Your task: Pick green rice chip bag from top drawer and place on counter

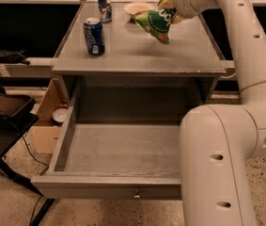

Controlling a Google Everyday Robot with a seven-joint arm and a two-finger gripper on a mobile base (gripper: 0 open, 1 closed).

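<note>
Gaping open nearest the camera, the top drawer (109, 185) has no bag in it (its part looks done). Beyond it, over the right half of the tabletop (137, 55), the green rice chip bag (155, 23) is just below and left of the gripper (170, 4), which is opening at its upper end. Its long axis tilts, the lower corner pointing at bare surface. A blue soda can (94, 36) stands well to the left. A bowl (136, 7) sits just behind the bag, a slim can (104, 4) farther left.
</note>
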